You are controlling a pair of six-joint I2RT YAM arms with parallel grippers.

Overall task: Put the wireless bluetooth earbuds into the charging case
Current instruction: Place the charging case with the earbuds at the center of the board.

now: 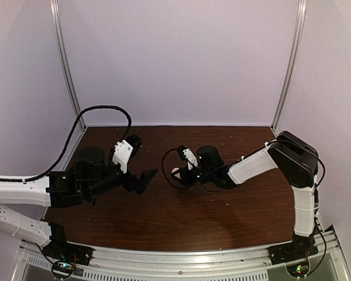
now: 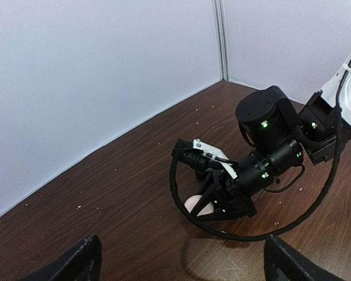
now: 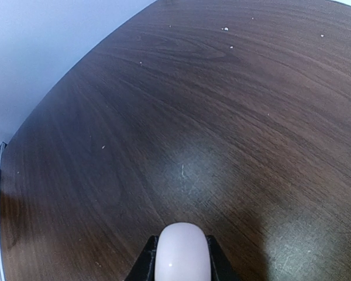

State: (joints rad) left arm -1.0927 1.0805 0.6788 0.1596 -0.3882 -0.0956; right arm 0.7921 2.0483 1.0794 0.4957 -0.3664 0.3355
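Right tool (image 1: 179,174) is pressed together on a white rounded body (image 3: 181,254). I read it as the charging case, not a bud, because it fills the whole pinch. No lid seam or hinge is visible in any view, so I can't tell whether it's open or shut.

Left tool (image 2: 180,246) is spread wide with nothing in it.

Earbuds aren't visible in any of the three views. The counter (image 3: 222,117) ahead of the right tool shows only wood grain and a few pale specks. They're too small to identify, and I wouldn't count them as buds.

Key geometry:
- The two tools face each other at mid-counter, left tool on the left and right tool on the right, with a clear gap between them and no contact.
- The case lies directly right of the left tool, roughly on its pointing line. The left wrist view has it near centre frame.
- The case's long axis runs along the right tool's fingers. Its rounded end sticks out past the tips, pointing left and tilted down toward the counter.
- The case is low over the counter. I can't tell whether it's touching or just above.

My read:
- The left arm is the only free one, and the exposed end of the case faces it.
- What comes next is the right tool opening to set the case down on the counter.
- Insertion hasn't started, and the buds need locating first.
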